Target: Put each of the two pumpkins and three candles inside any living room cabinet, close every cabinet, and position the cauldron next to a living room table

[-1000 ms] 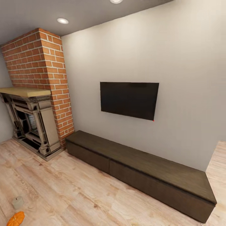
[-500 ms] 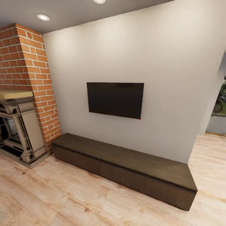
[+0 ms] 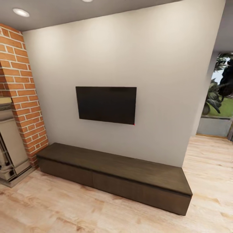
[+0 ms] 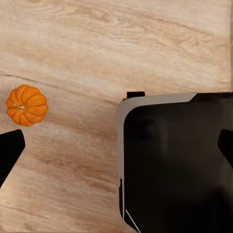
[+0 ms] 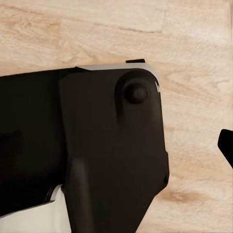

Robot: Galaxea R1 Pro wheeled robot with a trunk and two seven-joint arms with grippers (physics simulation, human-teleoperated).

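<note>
From the head camera I face a pale wall with a dark flat screen (image 3: 106, 105) mounted at centre. Below it, running from 9 o'clock towards 4 o'clock, the cabinet (image 3: 113, 173) sits on the plank floor (image 3: 64, 210) against the wall. I see all its drawer fronts flush and closed, and its top bare. At 9 o'clock stands the red-brick chimney (image 3: 19, 97), with the edge of the fireplace surround (image 3: 9, 152) beneath it. At 3 o'clock an opening shows greenery (image 3: 221, 94) outside.

In the left wrist camera I see one pumpkin (image 4: 26, 105) lying on the floor, stem visible, apart from the robot's dark base (image 4: 174, 160). The left fingers (image 4: 9, 150) appear as two dark tips at opposite edges of the frame, spread wide with nothing between them except floor and base.

In the right wrist camera I see the base housing (image 5: 97, 155) over the floor. One dark fingertip (image 5: 226, 145) of the right gripper shows at the frame edge; I cannot tell whether those fingers are apart or together.
</note>
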